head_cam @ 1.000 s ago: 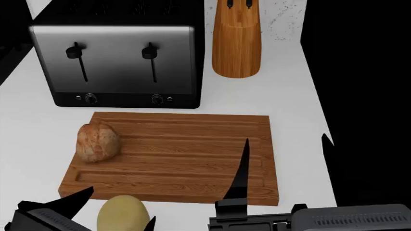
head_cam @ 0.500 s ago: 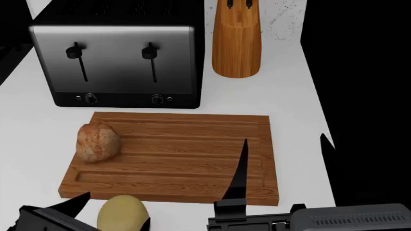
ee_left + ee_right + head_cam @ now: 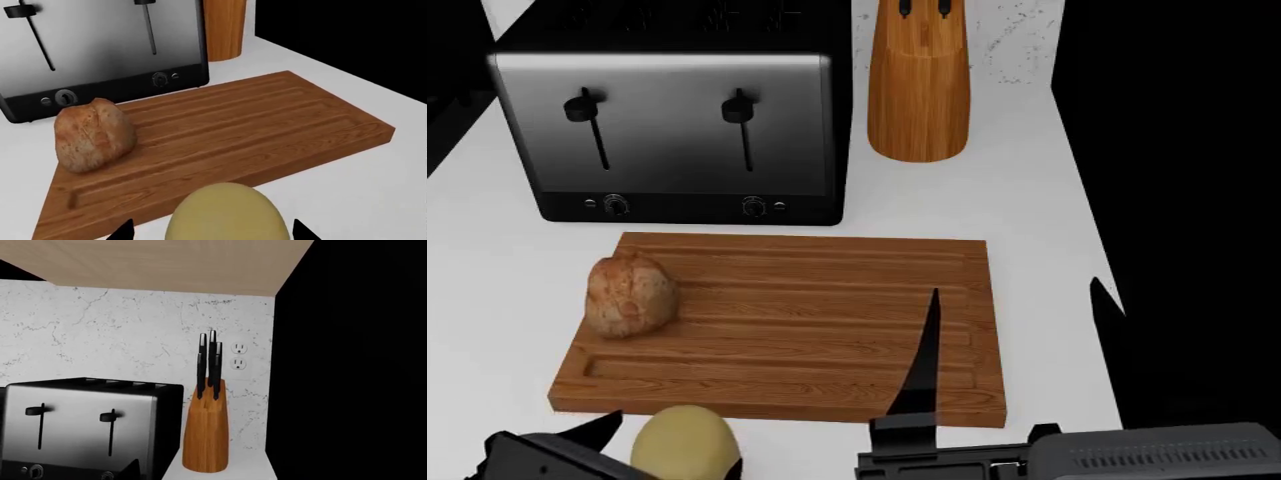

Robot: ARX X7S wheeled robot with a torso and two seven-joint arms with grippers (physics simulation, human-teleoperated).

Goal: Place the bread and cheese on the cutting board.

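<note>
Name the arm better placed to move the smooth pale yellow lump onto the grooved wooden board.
Left. The left gripper already straddles the smooth pale yellow cheese lump just off the grooved wooden cutting board. The right gripper hangs open over the board's right side.

Kitchen counter: toaster point(image 3: 667, 120), knife block point(image 3: 918, 85), marble backsplash point(image 3: 120, 335)

The counter point(image 3: 1014, 200) is seen from above by the head view; the toaster point(image 3: 100, 45) and knife block point(image 3: 205, 432) are shared by all views.
</note>
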